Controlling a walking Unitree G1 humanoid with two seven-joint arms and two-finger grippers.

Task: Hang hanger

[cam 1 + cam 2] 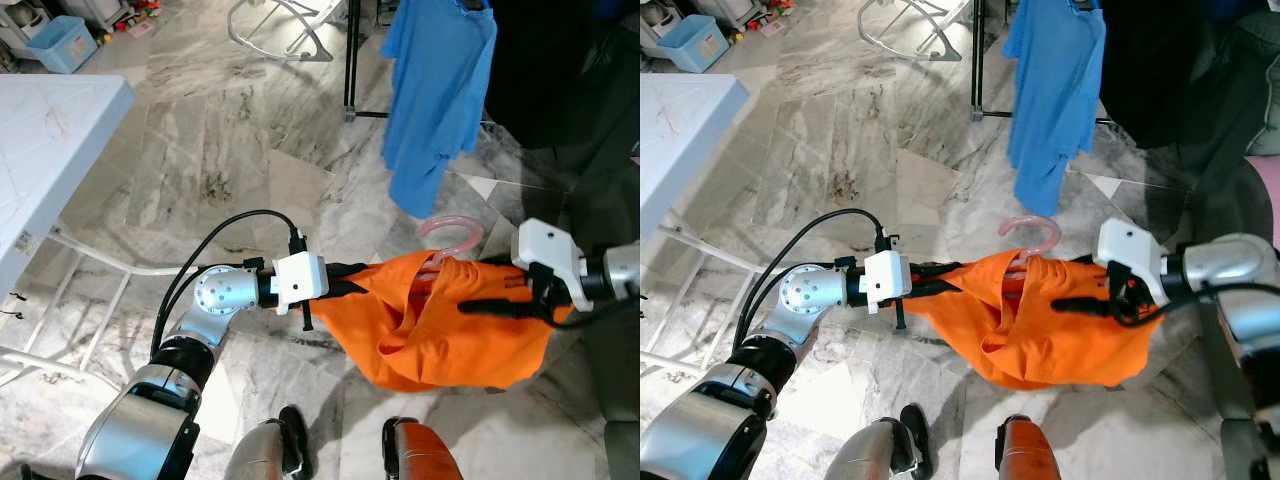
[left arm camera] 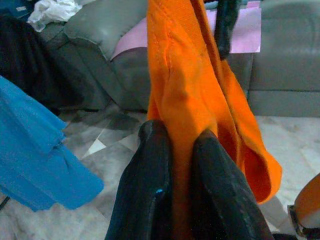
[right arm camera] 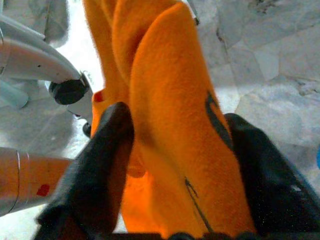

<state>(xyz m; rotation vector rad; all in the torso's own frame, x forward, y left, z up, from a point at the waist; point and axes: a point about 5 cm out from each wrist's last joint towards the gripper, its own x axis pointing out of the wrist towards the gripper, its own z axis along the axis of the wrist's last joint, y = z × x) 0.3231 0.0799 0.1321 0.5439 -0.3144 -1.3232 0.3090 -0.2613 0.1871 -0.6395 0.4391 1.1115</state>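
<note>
Hanger (image 1: 452,234) (orange shirt (image 1: 440,330) on) nr blue shirt (image 1: 437,100)

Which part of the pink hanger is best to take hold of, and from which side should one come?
Probably the pink hanger's hook, from above: it alone stands clear of the orange shirt, which the left gripper clamps at one side, with the right gripper open around the other.

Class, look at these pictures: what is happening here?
A humanoid robot holds an orange shirt with its left gripper. The left gripper pinches one side, the right gripper is open around the other. A pink hanger sticks out of the shirt's top. A blue shirt hangs on the rack ahead; the orange one is not yet hung.
</note>
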